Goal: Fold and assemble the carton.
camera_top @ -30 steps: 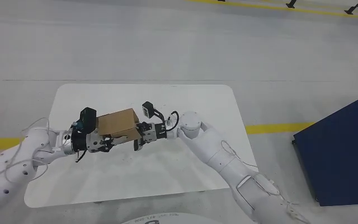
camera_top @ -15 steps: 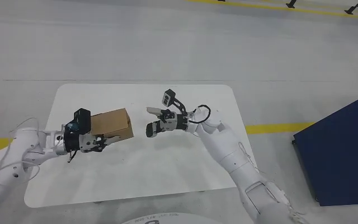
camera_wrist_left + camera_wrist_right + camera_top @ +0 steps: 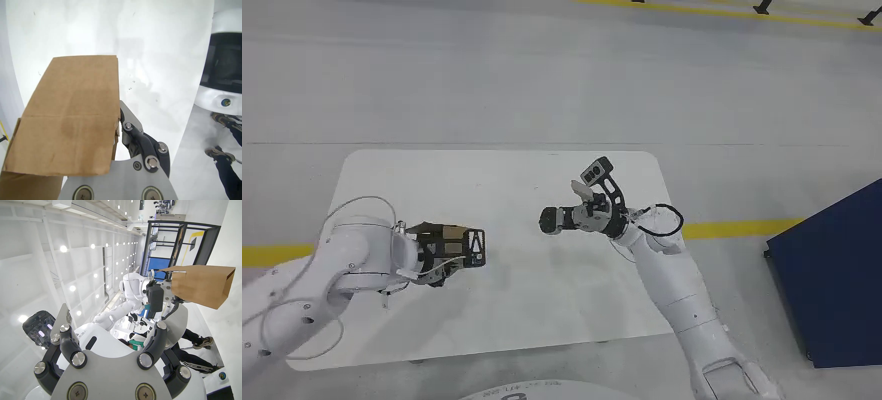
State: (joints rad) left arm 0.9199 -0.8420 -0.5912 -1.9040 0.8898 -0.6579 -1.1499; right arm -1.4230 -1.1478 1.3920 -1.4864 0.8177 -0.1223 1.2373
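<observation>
White, round-cornered table (image 3: 572,180) standing on a grey floor (image 3: 542,70) crossed by a yellow line (image 3: 742,229); a dark blue block (image 3: 832,280) sits on the floor beyond the table's right edge. Left gripper (image 3: 442,257), over the left part of the table, is closed on the brown carton (image 3: 449,238) and holds it clear of the tabletop. In the left wrist view a flat carton panel faces the camera with a crease running across it. One metal finger (image 3: 130,121) lies against its side edge, and the opposite finger is hidden behind the cardboard. In the right wrist view a flap juts from the held end. Right gripper (image 3: 550,220) hangs above the middle of the table, well apart from the carton, its fingers spread wide with nothing between them.
</observation>
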